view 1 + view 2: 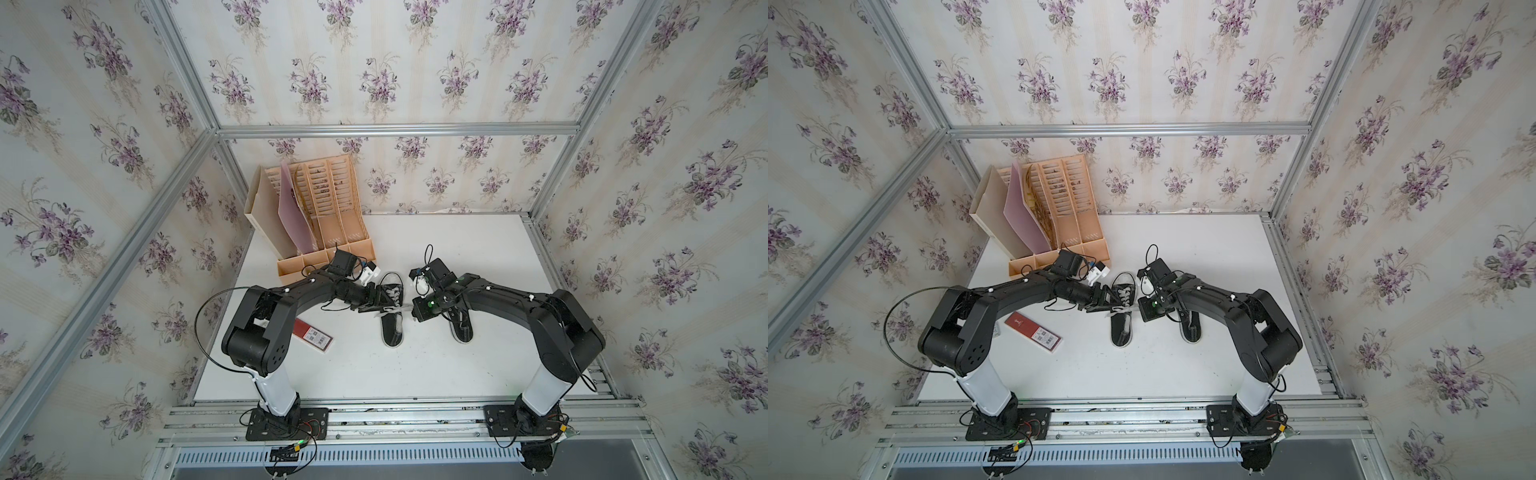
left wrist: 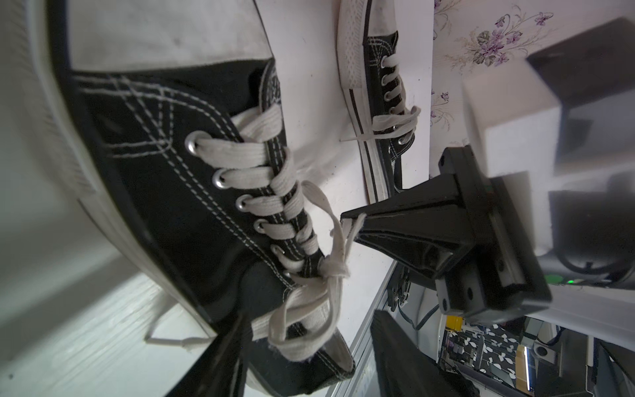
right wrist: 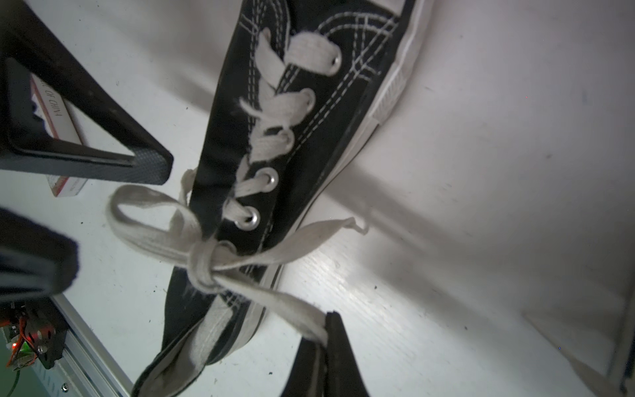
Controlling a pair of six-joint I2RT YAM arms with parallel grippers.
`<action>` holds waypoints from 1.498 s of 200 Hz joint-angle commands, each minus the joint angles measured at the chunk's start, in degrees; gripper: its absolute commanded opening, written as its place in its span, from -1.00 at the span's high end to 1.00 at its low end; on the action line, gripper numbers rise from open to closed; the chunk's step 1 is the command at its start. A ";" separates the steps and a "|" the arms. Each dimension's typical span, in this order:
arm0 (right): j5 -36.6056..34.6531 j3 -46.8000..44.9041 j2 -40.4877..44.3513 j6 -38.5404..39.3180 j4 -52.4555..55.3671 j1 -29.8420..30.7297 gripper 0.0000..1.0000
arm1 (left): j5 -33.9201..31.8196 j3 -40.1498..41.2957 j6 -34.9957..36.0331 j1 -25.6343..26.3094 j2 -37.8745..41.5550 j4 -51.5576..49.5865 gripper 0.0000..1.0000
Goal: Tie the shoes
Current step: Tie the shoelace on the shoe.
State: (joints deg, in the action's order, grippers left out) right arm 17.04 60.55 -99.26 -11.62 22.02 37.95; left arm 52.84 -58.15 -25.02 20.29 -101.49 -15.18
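Table [image 1: 374, 374]: centre shoe [image 1: 392, 328] lies between the arms so each can pull a side. Second shoe [image 1: 462, 330] is under the right arm. Right gripper [image 2: 353, 225] is clamped on the lace [image 3: 275, 299], holding it taut. Left gripper [image 3: 115, 214] is spread wide either side of the loop [image 3: 151, 240], not gripping. Knot [image 3: 204, 266] looks cinched.

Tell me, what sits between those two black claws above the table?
One black sneaker, its white lace knotted. The right gripper pinches one strand; the left gripper stands open beside a loop. Seen in both top views.
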 commanded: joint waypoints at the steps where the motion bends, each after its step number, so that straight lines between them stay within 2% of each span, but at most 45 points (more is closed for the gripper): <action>1: -0.07 0.61 -0.39 -0.35 -0.36 -0.03 1.00 | 0.93 -0.64 0.49 0.24 -0.89 0.51 -0.18; 37: -0.15 1.63 -1.02 -0.37 -0.12 -0.01 1.00 | 1.41 -0.91 1.09 0.62 -2.02 -0.58 -0.12; 40: -0.16 1.61 -1.10 -0.42 -0.08 0.01 1.00 | 1.47 -1.02 1.18 0.62 -2.04 -0.78 -0.04; 64: -0.31 2.01 -1.28 -0.47 -0.05 -0.07 1.00 | 2.01 -1.04 1.77 0.71 -2.39 -1.69 0.07; 126: -2.38 1.93 -0.93 -1.11 0.62 -0.07 1.00 | 0.91 -1.54 2.33 0.71 -1.70 -3.04 0.66; 154: -4.54 1.83 -1.11 -1.55 2.34 -0.10 1.00 | -0.28 -1.70 3.27 0.37 -1.69 -4.61 1.00; 206: -9.64 1.57 -1.11 -2.61 5.95 -0.21 1.00 | -1.68 -1.02 4.06 -0.78 -1.76 -5.61 1.00; 300: -11.75 1.83 -2.07 -3.72 7.77 -0.77 1.00 | -2.31 0.49 4.15 -1.75 -1.79 -5.11 1.00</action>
State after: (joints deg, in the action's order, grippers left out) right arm 9.85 62.26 -101.03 -14.66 25.96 37.60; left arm 52.23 -58.15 -21.56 18.79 -103.39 -19.44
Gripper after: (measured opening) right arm 0.070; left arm 0.062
